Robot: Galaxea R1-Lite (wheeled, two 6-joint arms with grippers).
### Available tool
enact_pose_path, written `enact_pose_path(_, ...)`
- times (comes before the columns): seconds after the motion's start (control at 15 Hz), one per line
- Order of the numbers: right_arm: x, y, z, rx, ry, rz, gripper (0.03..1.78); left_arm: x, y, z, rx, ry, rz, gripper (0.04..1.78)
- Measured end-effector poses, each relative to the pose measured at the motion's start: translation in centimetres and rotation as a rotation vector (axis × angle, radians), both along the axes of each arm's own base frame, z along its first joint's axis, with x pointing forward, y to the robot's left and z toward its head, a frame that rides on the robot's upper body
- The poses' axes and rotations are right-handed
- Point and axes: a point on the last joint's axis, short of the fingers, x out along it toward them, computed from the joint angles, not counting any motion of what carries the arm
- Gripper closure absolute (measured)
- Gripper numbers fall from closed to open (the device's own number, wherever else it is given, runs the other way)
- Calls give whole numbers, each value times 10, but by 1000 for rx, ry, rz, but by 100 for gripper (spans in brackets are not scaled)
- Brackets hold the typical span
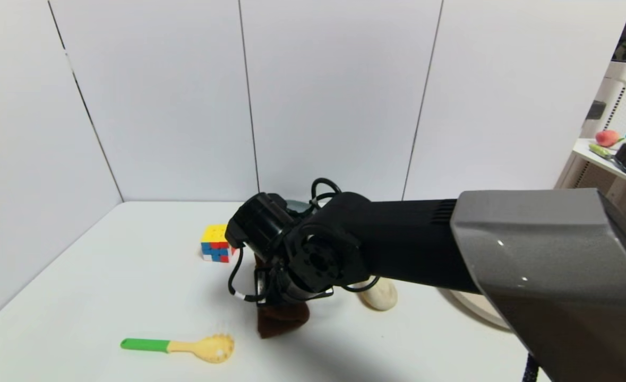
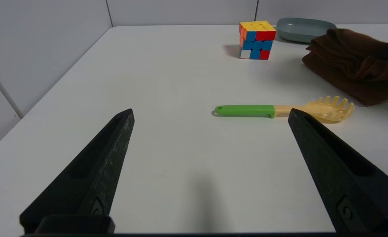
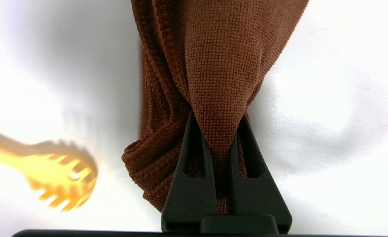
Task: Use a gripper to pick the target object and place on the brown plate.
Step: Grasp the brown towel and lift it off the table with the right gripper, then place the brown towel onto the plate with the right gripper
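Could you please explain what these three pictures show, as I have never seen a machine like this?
It is a two-armed robot at a white table. One picture looks down from its head; the other two come from cameras on each wrist. The right gripper is shut on a brown towel, pinching a fold of it. The left gripper is open above the table, holding nothing. Also on the table: a green-handled pasta spoon, a puzzle cube, a grey dish, a cream lump, and a tan plate mostly hidden behind the right arm.
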Motion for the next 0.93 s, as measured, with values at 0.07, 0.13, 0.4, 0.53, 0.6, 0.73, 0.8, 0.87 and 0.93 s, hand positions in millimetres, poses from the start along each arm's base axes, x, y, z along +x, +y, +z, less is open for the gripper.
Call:
enact_pose_path(0.07,-1,-4,9,12,-12,0,167,0,0,0,0,0,0,13)
enact_pose_path(0.13,-1,-9,18,23,-22,-1,167,0,0,0,0,0,0,13)
enact_pose_path(0.4,3,-43,66,74,-99,-25,167,0,0,0,0,0,0,13)
enact_pose_path(0.53,11,-75,93,90,-145,-65,167,0,0,0,0,0,0,13)
enact_pose_path(0.6,18,-96,106,90,-171,-96,167,0,0,0,0,0,0,13)
enact_pose_path(0.73,31,-147,124,60,-212,-172,167,0,0,0,0,0,0,13)
enact_pose_path(0.8,35,-173,128,32,-220,-212,167,0,0,0,0,0,0,13)
enact_pose_path(0.87,36,-201,129,-7,-217,-255,167,0,0,0,0,0,0,13)
enact_pose_path(0.93,36,-226,126,-44,-201,-295,167,0,0,0,0,0,1,13)
